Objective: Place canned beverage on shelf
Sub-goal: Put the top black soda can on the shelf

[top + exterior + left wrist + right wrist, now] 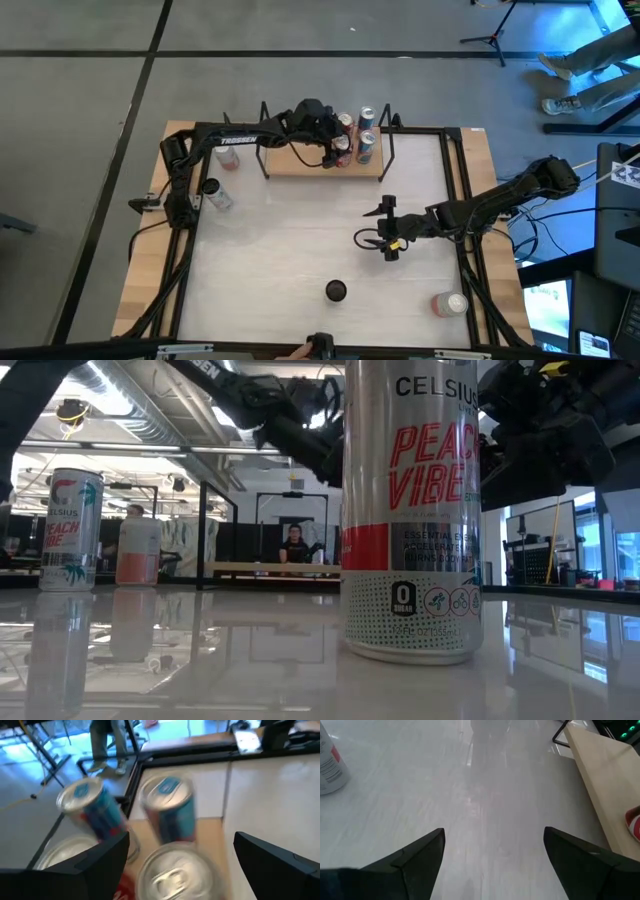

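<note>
High view gives you the layout first: the whitish table (300,250) carries the shelf (300,162) along its far edge, a light-wood board between black wire uprights. You have four cans grouped at its right-hand end, packed close, which leaves the rest of the board free for more. Your left arm reaches across the board because that is where the delivery ends; the left gripper (177,857) sits over the nearest can (172,872), its fingers spread wide to either side of the lid and not clamped on it. That looks like a release, with the can standing on the board on its own.

Your right gripper (492,850) waits over bare tabletop near the middle, fingers apart and holding nothing, likely parked clear of the left arm's path.

Spare cans are still scattered: one upright near the front edge (336,291), one upright at the front right corner (448,303), and two by the left edge (215,190). Any of these would be your next pick.
</note>
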{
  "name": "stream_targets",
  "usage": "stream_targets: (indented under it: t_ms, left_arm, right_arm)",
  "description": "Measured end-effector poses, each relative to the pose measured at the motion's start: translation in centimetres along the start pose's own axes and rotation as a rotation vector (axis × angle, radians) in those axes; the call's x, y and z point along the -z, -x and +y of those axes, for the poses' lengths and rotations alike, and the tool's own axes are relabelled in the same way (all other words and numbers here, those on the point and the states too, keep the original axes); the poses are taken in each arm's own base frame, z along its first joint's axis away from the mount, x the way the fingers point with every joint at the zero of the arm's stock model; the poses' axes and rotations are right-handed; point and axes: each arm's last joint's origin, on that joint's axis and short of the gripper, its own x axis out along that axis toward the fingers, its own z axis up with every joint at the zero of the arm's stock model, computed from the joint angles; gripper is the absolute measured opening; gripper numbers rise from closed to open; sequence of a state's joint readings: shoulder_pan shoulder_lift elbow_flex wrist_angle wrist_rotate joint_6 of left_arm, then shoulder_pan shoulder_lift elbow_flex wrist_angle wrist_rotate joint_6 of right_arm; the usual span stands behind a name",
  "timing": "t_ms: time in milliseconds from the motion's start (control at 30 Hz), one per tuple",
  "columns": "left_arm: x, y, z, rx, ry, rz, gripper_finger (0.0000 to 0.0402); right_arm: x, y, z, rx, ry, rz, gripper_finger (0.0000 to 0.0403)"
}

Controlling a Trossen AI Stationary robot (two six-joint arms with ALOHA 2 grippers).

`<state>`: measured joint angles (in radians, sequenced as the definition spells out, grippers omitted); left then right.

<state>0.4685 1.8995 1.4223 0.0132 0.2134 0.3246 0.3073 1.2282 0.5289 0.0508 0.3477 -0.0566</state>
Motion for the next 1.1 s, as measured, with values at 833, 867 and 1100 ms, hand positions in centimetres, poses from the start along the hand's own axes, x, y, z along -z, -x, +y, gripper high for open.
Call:
stream_targets:
  t_ms: [833,867,1100]
  left_arm:
    - [-4.0,15.6,-11.4,0.217,0.136,0.523,0.035]
    - [-4.0,16.4,-11.6,0.196,0.149,0.53,0.035]
    - [-2.8,23.1,-11.2,-0.097,0.229,0.464,0.035]
  right_arm:
    - [-0.3,0.0,0.0,0.002,-0.011,-0.03,0.0337]
    - [-0.4,0.0,0.0,0.003,-0.016,-0.044,0.0337]
    - [-0.6,0.0,0.0,-0.006,-0.023,-0.064,0.0337]
